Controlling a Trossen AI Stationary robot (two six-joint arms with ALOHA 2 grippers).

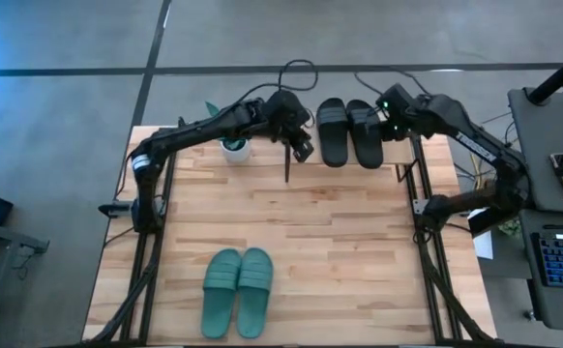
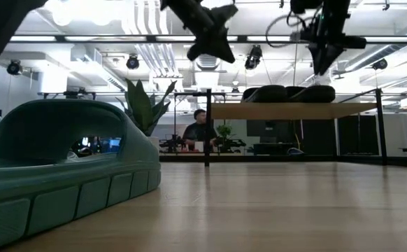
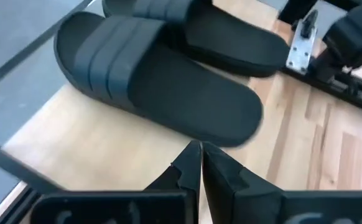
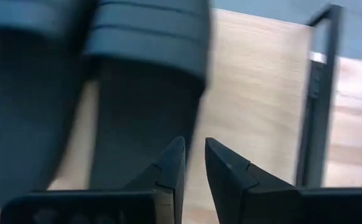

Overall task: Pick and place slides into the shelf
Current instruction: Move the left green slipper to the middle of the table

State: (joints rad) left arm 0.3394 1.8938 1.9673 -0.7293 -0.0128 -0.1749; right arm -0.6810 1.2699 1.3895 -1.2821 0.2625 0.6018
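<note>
Black slides (image 1: 350,132) side by side on shelf (image 2: 294,110) top; left gripper (image 1: 302,147) jaws together, right gripper (image 1: 382,124) jaws slightly apart, both empty beside them.

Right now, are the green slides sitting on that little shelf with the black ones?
No, the green slides lie on the big table's near end, while the black slides sit on the shelf at the far end.

potted plant (image 1: 233,145) at the table's (image 1: 340,242) far edge, seated person (image 2: 200,133) in the room behind

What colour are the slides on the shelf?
Black, clearest in the high view.
</note>
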